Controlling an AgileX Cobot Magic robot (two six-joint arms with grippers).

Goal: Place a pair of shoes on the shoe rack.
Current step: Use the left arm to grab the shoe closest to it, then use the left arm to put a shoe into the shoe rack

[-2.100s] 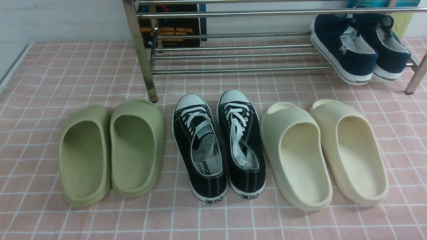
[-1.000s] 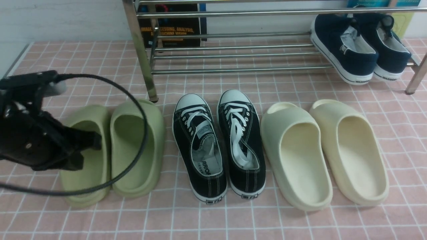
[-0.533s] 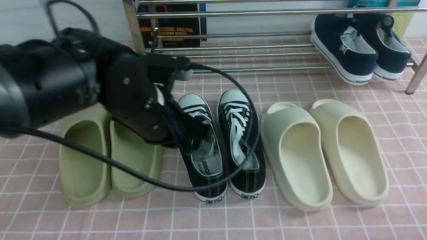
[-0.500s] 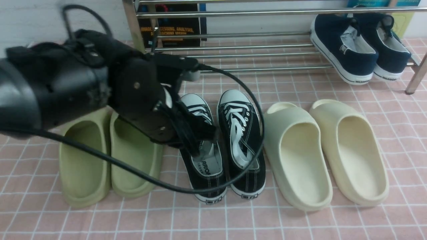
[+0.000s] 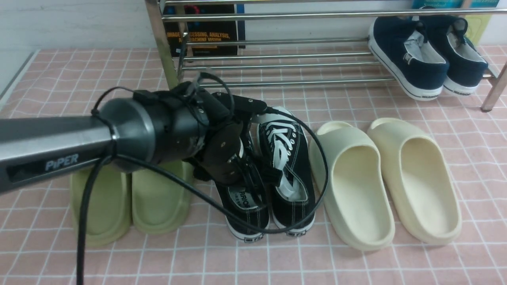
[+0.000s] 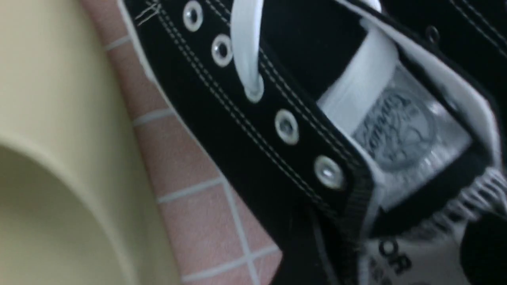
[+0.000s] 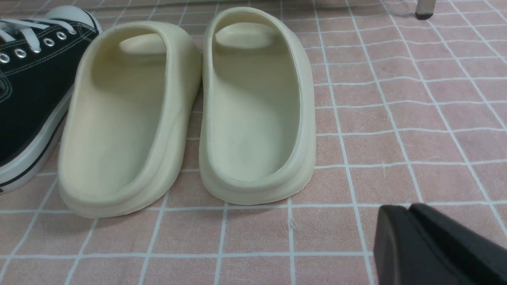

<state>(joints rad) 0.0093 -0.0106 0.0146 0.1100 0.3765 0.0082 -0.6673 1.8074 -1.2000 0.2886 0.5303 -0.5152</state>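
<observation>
The robot's left tool (image 6: 400,249) is open, its two fingers apart, with no shoe pinched between them as far as can be told. Right under it is the left black sneaker (image 5: 247,215), on the floor. That shoe is long from heel to toe: the toe points away toward the rack and leans a bit left, and the heel is on the robot's side of the tool. So the fingers should likely close across the shoe, not along it.

Just to the right of the left tool is the right black sneaker (image 5: 301,158), close enough to get bumped. The green slippers (image 5: 160,206) are near, to its left. Past the sneakers, ahead of the left tool, is the shoe rack (image 5: 285,82). Farther off to the right, the right tool (image 7: 402,209) is closed, so the left arm is nearer for this job.
</observation>
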